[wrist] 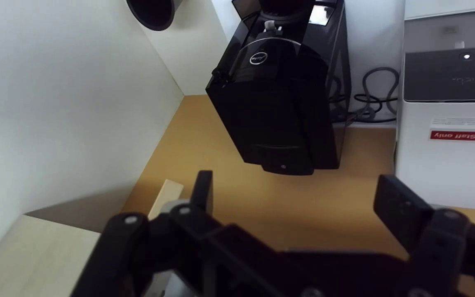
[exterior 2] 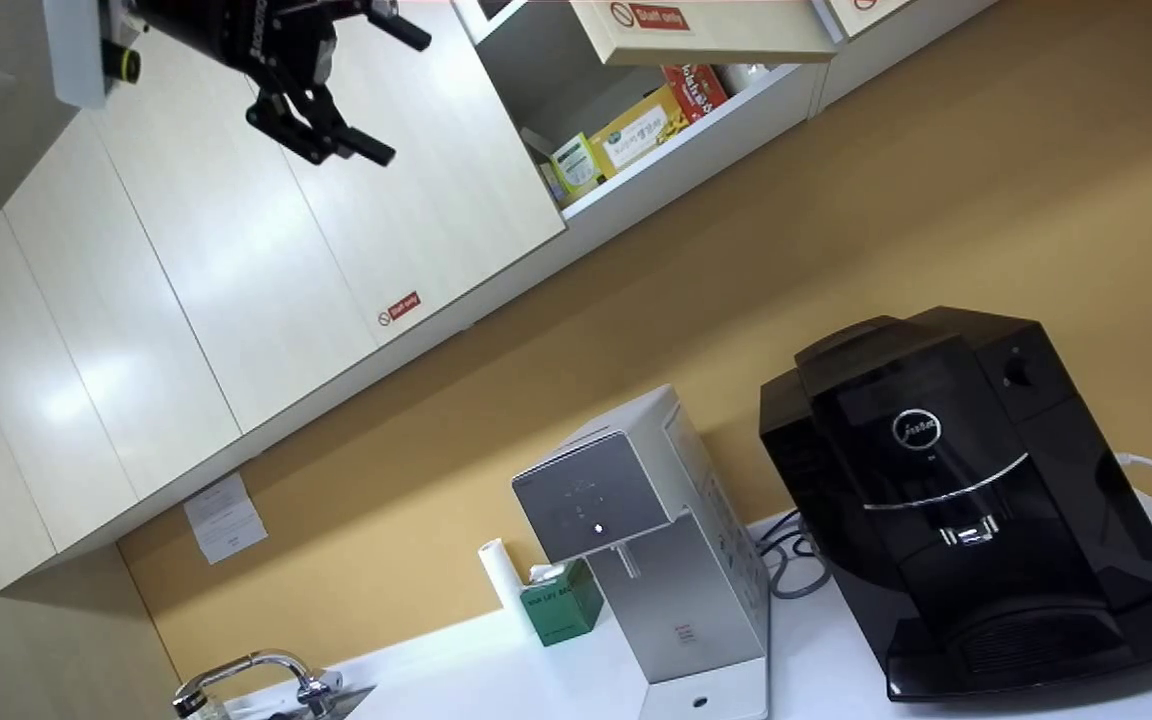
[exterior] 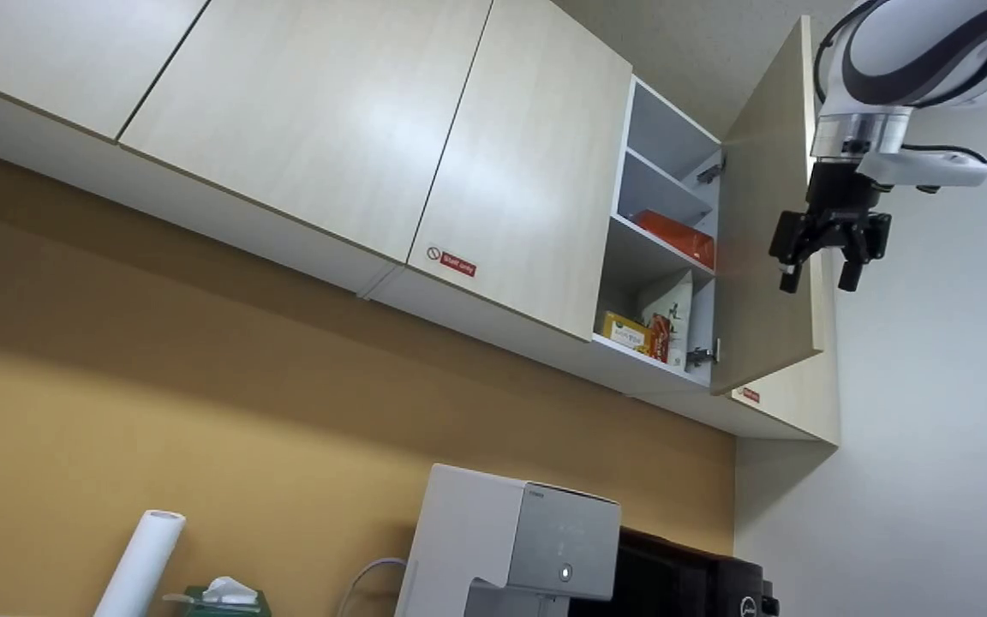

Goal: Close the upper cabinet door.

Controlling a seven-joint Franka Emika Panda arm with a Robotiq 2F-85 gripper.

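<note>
One gripper — jaws apart, holding nothing — has the swung-out upper cabinet door (long axis upright) on its side toward the back edge of the countertop.

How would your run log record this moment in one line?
black two-finger gripper: open, nothing held | flat light-beige laminate upper cabinet door: open | task: door not yet closed

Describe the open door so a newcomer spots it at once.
Start at the beige cabinets running above the coffee machine. In an exterior view, near the pale wall, shelves are exposed; the door hangs at their right. It alone stands swung out; the neighbouring doors lie flush.
</note>
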